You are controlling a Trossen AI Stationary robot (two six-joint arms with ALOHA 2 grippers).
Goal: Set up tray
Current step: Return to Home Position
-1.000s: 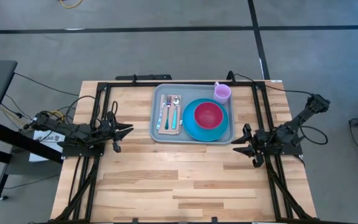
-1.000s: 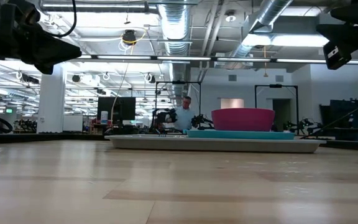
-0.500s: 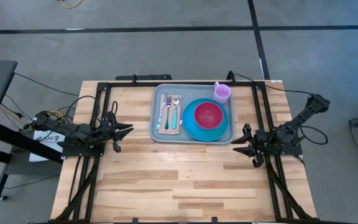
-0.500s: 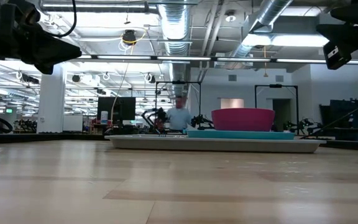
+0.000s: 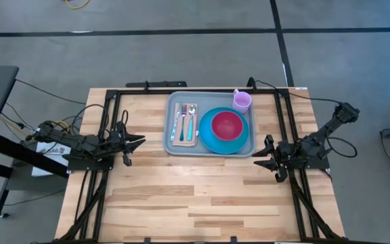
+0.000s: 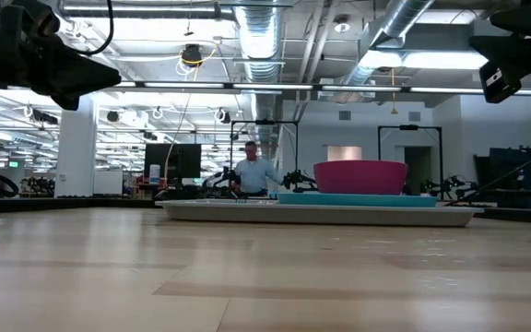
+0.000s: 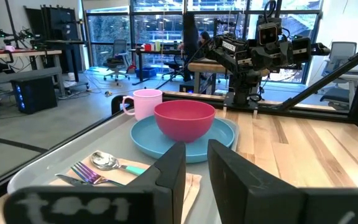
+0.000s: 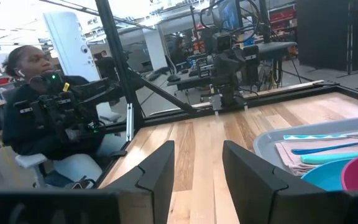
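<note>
You are looking at a pale grey-blue rectangular tray [image 5: 168, 129] with rounded corners and a low rim, lying at the table's [image 5: 181, 203] far middle. It is sitting between your left gripper [image 5: 138, 142] and right gripper [image 5: 257, 159], each clear of it, fingers parted.

Bright even overhead light, faint soft shadows on the table [image 5: 181, 196], ceiling lamps [image 6: 413, 60] glaring in low view
</note>
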